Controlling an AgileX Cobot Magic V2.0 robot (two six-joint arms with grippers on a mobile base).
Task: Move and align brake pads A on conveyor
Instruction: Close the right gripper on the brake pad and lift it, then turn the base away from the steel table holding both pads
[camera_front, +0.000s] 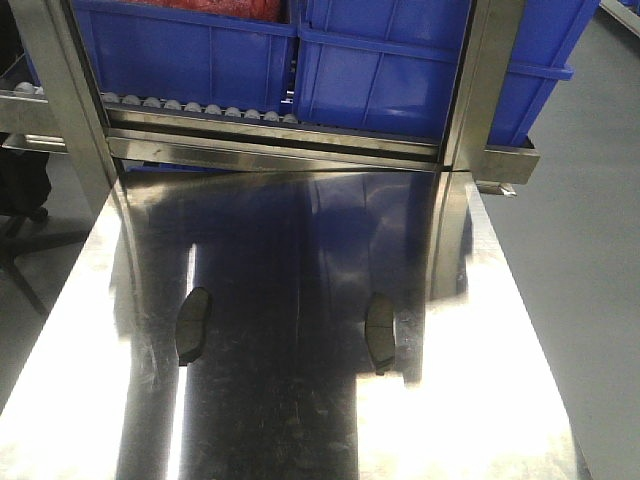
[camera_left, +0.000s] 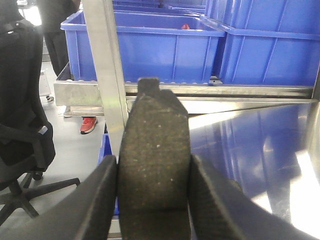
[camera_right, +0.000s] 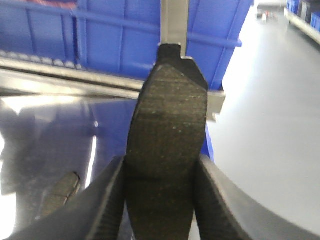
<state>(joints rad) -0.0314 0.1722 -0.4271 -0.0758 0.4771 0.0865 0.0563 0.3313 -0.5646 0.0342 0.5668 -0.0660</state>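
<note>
Left pad (camera_left: 155, 135) pinched edgewise in left gripper (camera_left: 154, 167), right pad (camera_right: 167, 115) same in right gripper (camera_right: 160, 167); I fear either pivots loose in transit. Conveyor belt unseen.

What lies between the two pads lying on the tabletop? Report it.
Only bare, shiny tabletop between the left pad and right pad, per the front view.

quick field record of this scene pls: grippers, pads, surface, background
left gripper: shut on left held pad
right gripper: shut on right held pad
loose pads: left loose pad and right loose pad, flat on table, apart
surface: shiny steel table
background: blue bins on rollers
conveyor belt: not in view
</note>
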